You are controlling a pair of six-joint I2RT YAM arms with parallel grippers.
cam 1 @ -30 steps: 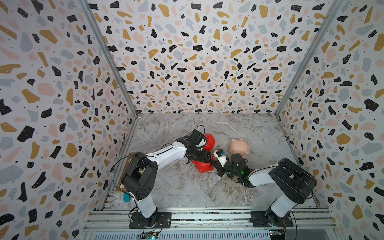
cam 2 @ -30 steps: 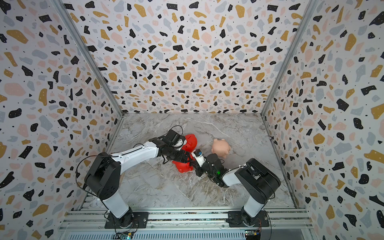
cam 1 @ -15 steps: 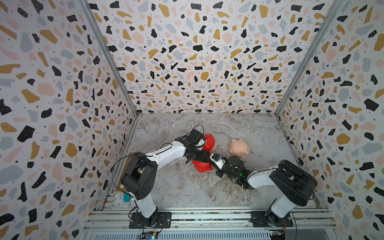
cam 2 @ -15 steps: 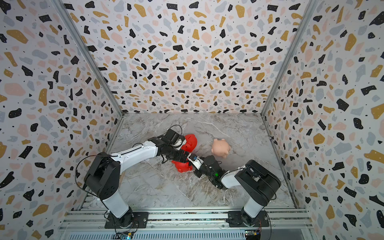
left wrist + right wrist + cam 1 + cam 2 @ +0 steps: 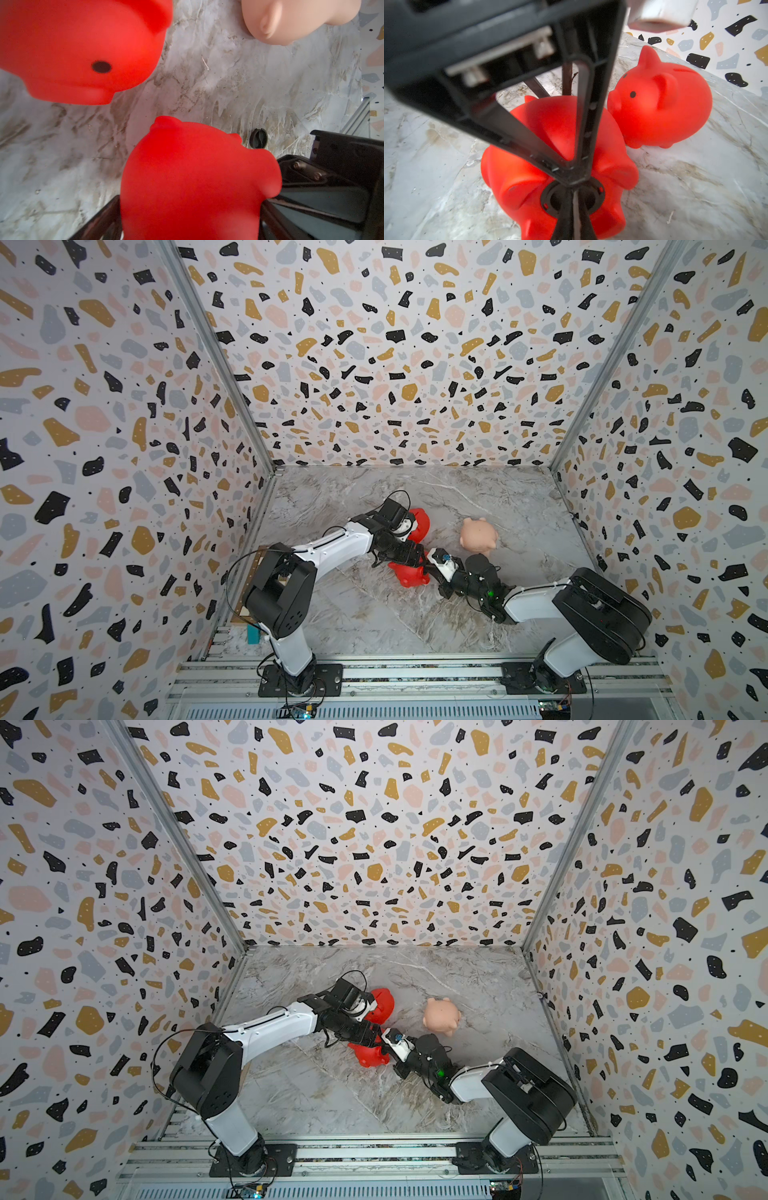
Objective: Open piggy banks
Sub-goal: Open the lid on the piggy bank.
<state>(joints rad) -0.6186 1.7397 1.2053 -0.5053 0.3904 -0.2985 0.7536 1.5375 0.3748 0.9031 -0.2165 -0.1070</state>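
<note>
Left hand [image 5: 409,560] is spread wide and clamped around the near red pig [image 5: 508,166], which lies belly-out on the marble worktop [image 5: 374,622]. Right hand [image 5: 572,193] is pinched tight, tips at its black belly plug [image 5: 593,199]. The other red pig [image 5: 664,108] stands snout-close, smooth peach pig [image 5: 478,534] apart. Only the left wrist view shows a loose round plug [image 5: 258,138].

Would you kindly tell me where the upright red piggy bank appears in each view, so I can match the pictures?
In both top views: the upright red piggy bank stands near the middle, partly hidden behind the left arm.
Left wrist: close and blurred, one eye showing.
Right wrist: whole, standing on its feet.
Shared landmark: the tipped red piggy bank, next to it in every view.
</note>
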